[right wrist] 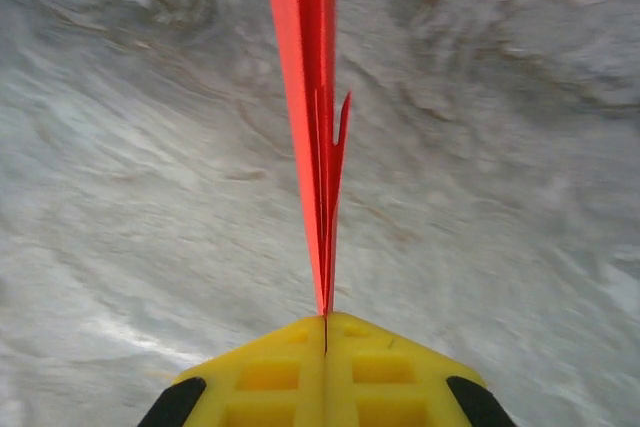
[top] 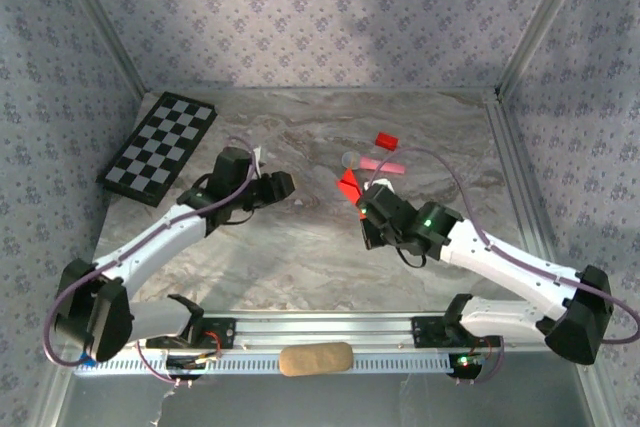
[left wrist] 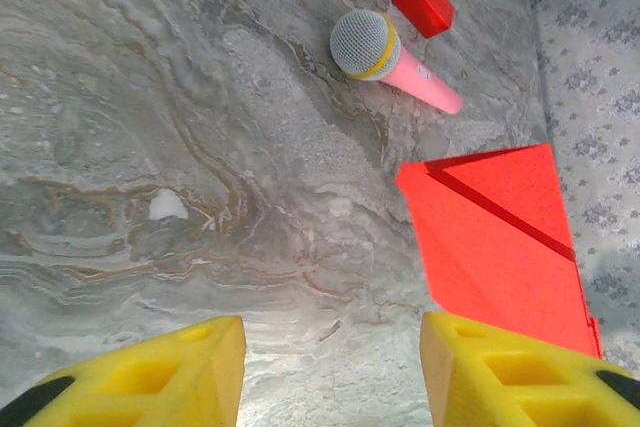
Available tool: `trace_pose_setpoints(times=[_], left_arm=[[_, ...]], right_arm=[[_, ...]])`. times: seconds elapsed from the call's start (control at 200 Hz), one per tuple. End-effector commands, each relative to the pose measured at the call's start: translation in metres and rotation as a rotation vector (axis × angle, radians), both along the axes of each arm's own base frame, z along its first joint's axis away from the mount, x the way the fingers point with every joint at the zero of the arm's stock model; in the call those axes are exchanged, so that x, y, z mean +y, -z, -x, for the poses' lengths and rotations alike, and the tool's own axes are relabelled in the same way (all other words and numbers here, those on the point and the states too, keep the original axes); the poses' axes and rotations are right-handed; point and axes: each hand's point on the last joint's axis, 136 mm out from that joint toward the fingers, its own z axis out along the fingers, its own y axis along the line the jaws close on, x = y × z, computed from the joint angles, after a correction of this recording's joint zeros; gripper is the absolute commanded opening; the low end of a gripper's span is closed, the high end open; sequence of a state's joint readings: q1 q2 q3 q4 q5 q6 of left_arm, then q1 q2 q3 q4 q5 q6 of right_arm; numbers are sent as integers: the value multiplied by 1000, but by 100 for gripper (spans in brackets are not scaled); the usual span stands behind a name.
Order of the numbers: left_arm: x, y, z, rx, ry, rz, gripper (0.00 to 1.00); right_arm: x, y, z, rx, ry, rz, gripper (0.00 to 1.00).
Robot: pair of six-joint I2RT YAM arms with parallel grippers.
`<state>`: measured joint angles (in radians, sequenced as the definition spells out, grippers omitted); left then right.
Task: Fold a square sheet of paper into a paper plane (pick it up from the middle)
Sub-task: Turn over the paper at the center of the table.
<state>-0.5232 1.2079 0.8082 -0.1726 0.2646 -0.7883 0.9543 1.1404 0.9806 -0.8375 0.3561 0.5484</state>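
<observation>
Currently one red paper plane (right wrist: 312,97), folded flat, stands edge-on above the marble table (top: 300,247). Its near end is pinched between the closed fingers of the right gripper (right wrist: 325,322). The left gripper (left wrist: 333,347) hovers with its fingers apart, holding nothing. On the table lie one small red block (left wrist: 422,1), one pink stick (left wrist: 395,59) with a grey head, and one checkerboard (top: 160,145) at the far left.

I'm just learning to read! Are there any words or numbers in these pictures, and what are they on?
There are none: no word, number, brand or sign can be read in any of the pictures.
The checkerboard has only plain dark and light squares.
The paper plane, the small red block and the pink toy microphone carry no readable print.
</observation>
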Motion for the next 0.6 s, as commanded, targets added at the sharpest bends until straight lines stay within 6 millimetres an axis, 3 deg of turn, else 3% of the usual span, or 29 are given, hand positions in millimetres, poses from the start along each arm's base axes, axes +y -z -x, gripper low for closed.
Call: trace_pose_setpoints(times=[0.0, 0.125, 0.215, 0.41, 0.44, 0.595], left_arm=[[25, 1, 4, -19, -49, -73, 52], [62, 6, 4, -2, -135, -143, 53], [81, 9, 5, 11, -187, -147, 55], [101, 7, 7, -7, -238, -151, 61], [102, 6, 7, -11, -243, -151, 62], [111, 9, 9, -1, -271, -165, 63]], right_arm=[[-50, -21, -8, -133, 156, 271, 0], [-59, -27, -7, -177, 194, 424, 0], [-51, -22, -6, -169, 177, 495, 1], [-10, 17, 1, -66, 21, 584, 2], [2, 16, -1, -60, 11, 558, 2], [39, 54, 9, 53, -99, 583, 2]])
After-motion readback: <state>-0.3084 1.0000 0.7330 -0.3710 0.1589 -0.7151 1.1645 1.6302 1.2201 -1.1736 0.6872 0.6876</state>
